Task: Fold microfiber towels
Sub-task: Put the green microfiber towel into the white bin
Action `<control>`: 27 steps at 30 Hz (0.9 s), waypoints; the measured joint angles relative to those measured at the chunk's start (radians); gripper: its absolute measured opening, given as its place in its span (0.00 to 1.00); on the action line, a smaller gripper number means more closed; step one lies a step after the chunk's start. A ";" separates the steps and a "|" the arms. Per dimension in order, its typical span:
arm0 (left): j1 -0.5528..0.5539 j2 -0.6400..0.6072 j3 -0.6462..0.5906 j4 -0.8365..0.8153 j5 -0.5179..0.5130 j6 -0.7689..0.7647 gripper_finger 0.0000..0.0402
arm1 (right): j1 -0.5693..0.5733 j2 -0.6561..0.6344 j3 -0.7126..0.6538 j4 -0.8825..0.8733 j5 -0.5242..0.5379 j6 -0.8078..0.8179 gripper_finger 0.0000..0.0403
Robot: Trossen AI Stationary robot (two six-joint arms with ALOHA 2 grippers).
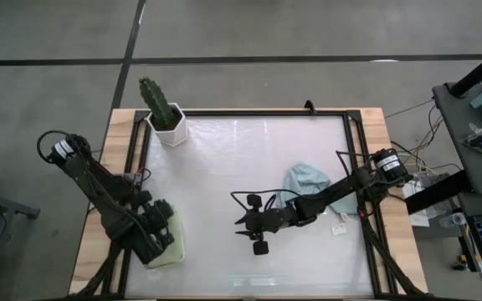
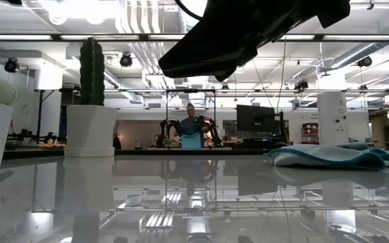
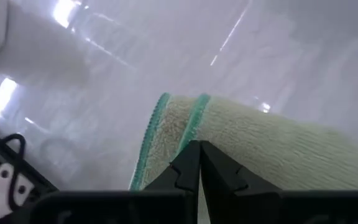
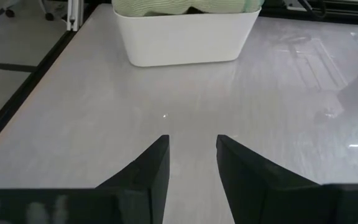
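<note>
Sage green towel (image 3: 278, 149) lies folded in the white tray (image 4: 185, 40) at the table's front-left. Left gripper (image 3: 199, 165) sits over it, fingers pressed together with nothing between them. Right gripper (image 1: 258, 226) hangs mid-table, jaws parted, empty.

Pale blue towel (image 1: 306, 180), teal-edged, lies bunched just behind the right arm. Soft, light, floppy, likely to sag; best pinched at a hemmed corner.

Open table (image 1: 241, 159) lies ahead; cactus pot (image 1: 171, 127) stands at the far-left corner.

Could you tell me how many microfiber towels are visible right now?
2: a sage green towel in the white tray under the left gripper, and a pale blue towel loose beside the right arm. Others may be hidden.
</note>
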 joint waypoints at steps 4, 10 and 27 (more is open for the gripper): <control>0.004 0.002 -0.094 0.089 0.016 -0.045 0.00 | 0.000 0.000 0.000 0.001 0.000 0.000 0.31; 0.004 0.002 -0.162 0.162 0.120 -0.075 0.00 | 0.000 0.000 0.000 0.001 0.000 0.003 0.31; -0.017 0.003 0.042 0.187 0.231 -0.040 0.00 | 0.000 0.000 0.000 0.005 0.000 0.011 0.31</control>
